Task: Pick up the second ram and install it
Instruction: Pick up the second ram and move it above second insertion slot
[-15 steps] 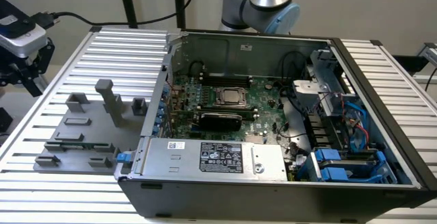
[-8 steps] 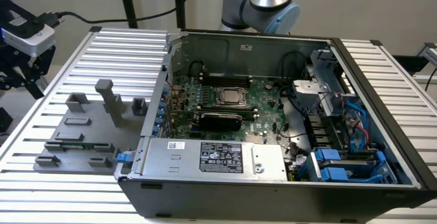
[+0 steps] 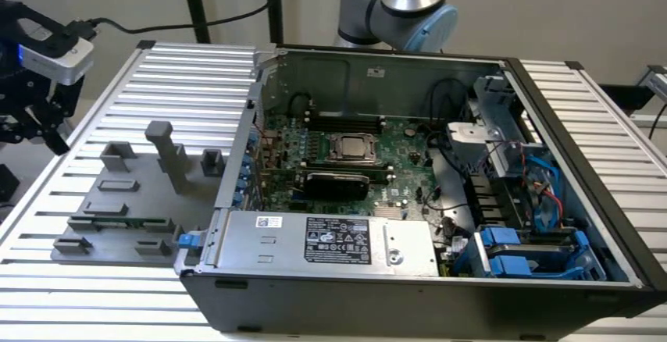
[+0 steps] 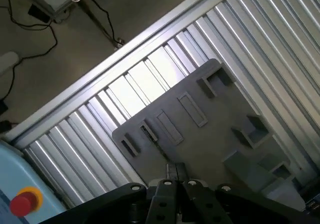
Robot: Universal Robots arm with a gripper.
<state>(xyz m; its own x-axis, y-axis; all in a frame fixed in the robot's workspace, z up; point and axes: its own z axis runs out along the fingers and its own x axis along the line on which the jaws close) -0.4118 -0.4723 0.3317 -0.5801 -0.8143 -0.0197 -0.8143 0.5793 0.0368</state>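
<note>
A thin green ram stick (image 3: 120, 222) stands on edge in a long slot of the grey holder plate (image 3: 105, 236), on the slatted table at the exterior view's left. My gripper (image 3: 30, 123) hangs high up, beyond the table's left edge, above and left of the holder and well apart from the stick. In the wrist view its fingertips (image 4: 175, 170) are pressed together with nothing between them, and the holder plate (image 4: 200, 134) with its slots and blocks lies far below. The open computer case shows the green motherboard (image 3: 344, 162).
The black computer case (image 3: 417, 287) fills the table's middle and right, with a power supply (image 3: 333, 240) at its front and blue drive brackets (image 3: 521, 252). Tall grey blocks (image 3: 162, 151) rise from the holder. A red stop button (image 4: 22, 202) and floor cables (image 4: 30, 24) lie off the table.
</note>
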